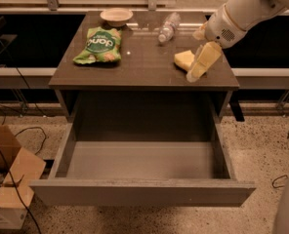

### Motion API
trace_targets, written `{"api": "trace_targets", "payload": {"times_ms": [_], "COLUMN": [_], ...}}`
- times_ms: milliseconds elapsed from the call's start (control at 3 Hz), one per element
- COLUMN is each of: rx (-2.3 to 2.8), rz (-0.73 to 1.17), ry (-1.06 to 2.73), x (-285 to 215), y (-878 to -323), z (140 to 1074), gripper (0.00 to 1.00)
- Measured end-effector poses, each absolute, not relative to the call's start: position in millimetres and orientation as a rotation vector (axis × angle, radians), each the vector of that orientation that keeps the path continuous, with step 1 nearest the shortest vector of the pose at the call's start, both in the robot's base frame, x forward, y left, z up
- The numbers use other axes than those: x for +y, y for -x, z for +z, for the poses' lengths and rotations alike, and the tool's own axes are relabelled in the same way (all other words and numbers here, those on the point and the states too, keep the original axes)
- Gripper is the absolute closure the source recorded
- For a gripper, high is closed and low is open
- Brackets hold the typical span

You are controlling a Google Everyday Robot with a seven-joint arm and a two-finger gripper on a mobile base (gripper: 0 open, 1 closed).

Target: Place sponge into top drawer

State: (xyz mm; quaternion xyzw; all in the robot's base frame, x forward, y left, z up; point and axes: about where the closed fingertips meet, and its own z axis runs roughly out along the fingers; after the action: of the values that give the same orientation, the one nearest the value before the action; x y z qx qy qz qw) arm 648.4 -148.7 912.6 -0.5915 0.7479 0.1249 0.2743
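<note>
The pale yellow sponge (182,59) lies on the right part of the dark table top (134,67), partly hidden behind my gripper. My gripper (194,75) hangs from the white arm that comes in from the upper right. It points down and left, just in front of and to the right of the sponge, close to or touching it. The top drawer (143,193) is pulled fully out below the table, and its inside shows nothing in it.
A green snack bag (98,45) lies at the table's left. A small bowl (116,16) and a lying plastic bottle (168,27) are at the back. A cardboard box (10,179) and cables are on the floor at the left.
</note>
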Motion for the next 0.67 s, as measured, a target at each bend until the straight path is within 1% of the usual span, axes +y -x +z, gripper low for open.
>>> {"api": "trace_targets", "payload": {"times_ms": [333, 667], "rx": [1.994, 2.035], "rz": [0.319, 0.356], "ry": [1.575, 1.458], "x": [-150, -141], "y": [-655, -657], "z": [919, 886], "gripper": [0.00, 0.00]}}
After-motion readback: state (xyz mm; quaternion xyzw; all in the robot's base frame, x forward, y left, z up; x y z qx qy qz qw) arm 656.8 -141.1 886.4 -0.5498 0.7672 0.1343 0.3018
